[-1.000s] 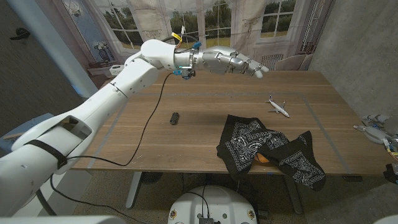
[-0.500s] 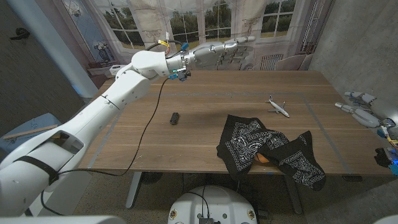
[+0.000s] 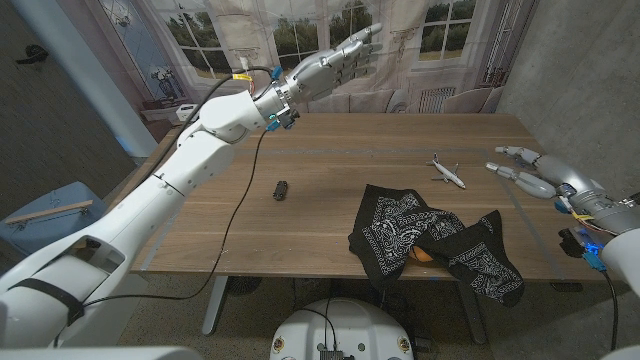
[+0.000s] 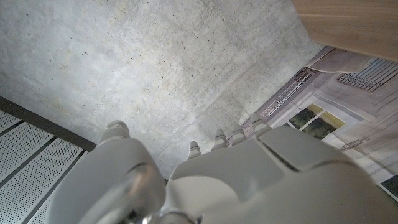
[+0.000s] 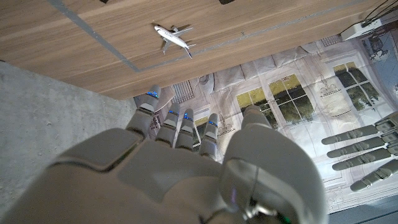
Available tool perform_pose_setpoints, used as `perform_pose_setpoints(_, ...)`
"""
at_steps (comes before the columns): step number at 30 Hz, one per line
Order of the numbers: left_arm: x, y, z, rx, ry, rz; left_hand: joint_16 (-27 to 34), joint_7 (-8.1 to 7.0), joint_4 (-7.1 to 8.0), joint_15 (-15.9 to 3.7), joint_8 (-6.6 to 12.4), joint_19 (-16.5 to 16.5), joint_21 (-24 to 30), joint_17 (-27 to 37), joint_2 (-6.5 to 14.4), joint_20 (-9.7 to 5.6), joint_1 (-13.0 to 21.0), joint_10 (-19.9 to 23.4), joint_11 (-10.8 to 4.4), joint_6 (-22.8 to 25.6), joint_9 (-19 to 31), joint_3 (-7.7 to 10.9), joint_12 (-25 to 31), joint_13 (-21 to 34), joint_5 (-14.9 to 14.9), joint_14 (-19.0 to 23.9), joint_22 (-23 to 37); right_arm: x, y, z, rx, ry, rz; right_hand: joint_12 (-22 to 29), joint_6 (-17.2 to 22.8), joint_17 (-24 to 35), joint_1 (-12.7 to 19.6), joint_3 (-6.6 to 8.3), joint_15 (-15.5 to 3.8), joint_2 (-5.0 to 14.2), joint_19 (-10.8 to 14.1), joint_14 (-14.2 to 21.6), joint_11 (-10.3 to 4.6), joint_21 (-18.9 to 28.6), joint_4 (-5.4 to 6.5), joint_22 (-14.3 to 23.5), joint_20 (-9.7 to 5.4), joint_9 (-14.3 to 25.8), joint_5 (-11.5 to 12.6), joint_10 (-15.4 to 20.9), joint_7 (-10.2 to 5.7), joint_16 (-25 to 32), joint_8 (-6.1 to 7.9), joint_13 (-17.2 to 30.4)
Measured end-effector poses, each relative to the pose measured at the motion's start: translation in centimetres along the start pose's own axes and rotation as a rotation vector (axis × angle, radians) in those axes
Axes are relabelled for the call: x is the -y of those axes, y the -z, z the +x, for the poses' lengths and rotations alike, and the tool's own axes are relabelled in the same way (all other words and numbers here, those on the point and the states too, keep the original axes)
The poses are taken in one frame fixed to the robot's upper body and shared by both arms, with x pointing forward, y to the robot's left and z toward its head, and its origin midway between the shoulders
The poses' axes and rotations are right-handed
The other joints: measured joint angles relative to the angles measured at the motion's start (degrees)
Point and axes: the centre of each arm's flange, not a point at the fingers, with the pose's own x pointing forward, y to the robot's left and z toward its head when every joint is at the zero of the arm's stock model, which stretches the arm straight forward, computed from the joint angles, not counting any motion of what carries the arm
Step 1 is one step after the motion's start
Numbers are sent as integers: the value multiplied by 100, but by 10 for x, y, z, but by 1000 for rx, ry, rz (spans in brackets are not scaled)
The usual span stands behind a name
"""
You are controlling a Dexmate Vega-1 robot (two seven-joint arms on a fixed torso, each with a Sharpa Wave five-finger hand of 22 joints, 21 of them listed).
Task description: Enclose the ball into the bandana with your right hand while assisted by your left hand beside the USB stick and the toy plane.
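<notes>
Orange ball [image 3: 424,254] mostly hidden under bandana [image 3: 432,240]; both hands empty, fingers spread.

Left hand [image 3: 330,62] raised high, right hand [image 3: 530,172] low, both empty, fingers extended

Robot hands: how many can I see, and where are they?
2. The left hand is raised high over the table's far edge, fingers extended, holding nothing. The right hand reaches in over the table's right side, open, past the toy plane.
</notes>
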Motion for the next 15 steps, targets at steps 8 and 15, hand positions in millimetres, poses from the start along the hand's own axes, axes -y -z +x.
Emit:
perform_pose_setpoints(8, 0, 0, -1, 14, -15, -22, 0, 1, 17, 0, 0, 0, 0, 1, -11, 0, -34, 0, 0, 0, 0, -17, 0, 0, 0, 0, 0, -26, -8, 25, 32, -100, -22, 0, -152, -69, -10, -50, 135, -81, -95, -178, 30, 1, -82, 0, 95, 0, 0, 30, 179, -27, -70, -11)
perform_pose_setpoints(15, 1, 1, -1, 16, -16, -39, 0, 1, 38, 0, 0, 0, 0, 1, 19, 0, -64, 0, 0, 0, -26, -38, 41, 1, 0, 0, -1, -47, -16, 41, 42, -187, -58, 0, -383, -96, -82, -96, 189, -223, -153, -336, 30, 1, -128, 0, 153, 0, 0, 29, 132, -48, -154, -30)
